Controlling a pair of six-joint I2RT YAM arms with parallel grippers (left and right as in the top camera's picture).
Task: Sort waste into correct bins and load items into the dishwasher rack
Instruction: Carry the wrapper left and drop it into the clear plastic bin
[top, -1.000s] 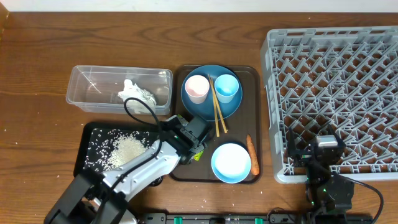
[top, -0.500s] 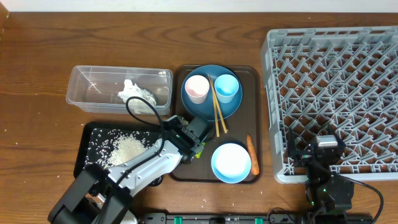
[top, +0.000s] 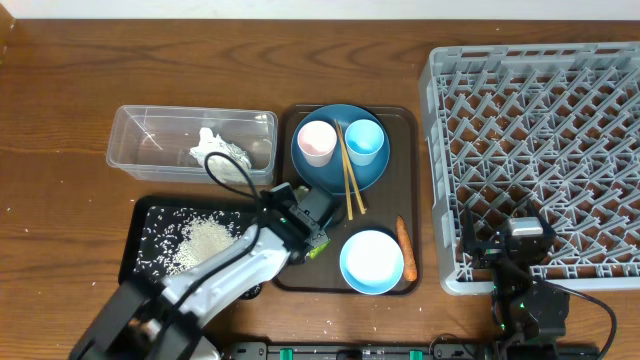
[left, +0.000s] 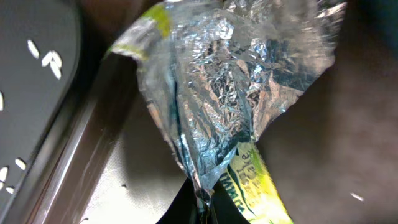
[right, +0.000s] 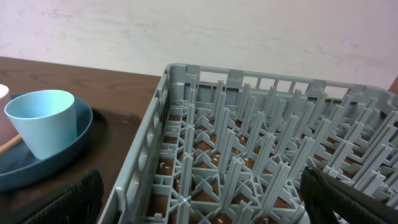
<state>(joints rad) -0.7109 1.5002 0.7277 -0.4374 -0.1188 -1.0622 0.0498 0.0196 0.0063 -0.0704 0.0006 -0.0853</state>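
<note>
Now in hand: the wrapper (left: 224, 93), silver inside with green-yellow print, was the piece of waste being sorted.
Left tool: the left tool (top: 311, 236) was clenched on a lower corner of the wrapper. The wrist view showed the film gathering to a pinch at the bottom edge, with the rest fanning out loose.
Where it was: at the left rim of the brown serving tray (top: 398, 195), just beside the black tray (top: 140, 212). Whether the film touched the tray floor could not be told.
Likely destination: the clear tub (top: 150, 128), judged from the tissue wad (top: 222, 150) lying in it, while the black tray held rice (top: 205, 240).
How to carry: the loose film needed lifting clear of the tray lip first, then a path over the black tray's corner toward the tub. The pinch had to stay firm, since only a thin edge looked caught.
How to drop: the release was best made low and well inside the tub walls, because light film could cling to a finger or drift onto the bench (top: 60, 100).
Watch for: trailing film dragging through the rice on the way across.
Right tool: the right tool (right: 202, 193) was spread wide with nothing in it, at the near edge of the dishwasher rack (top: 540, 130).
Left to sort: the carrot piece (top: 405, 249) lay on the serving tray.
</note>
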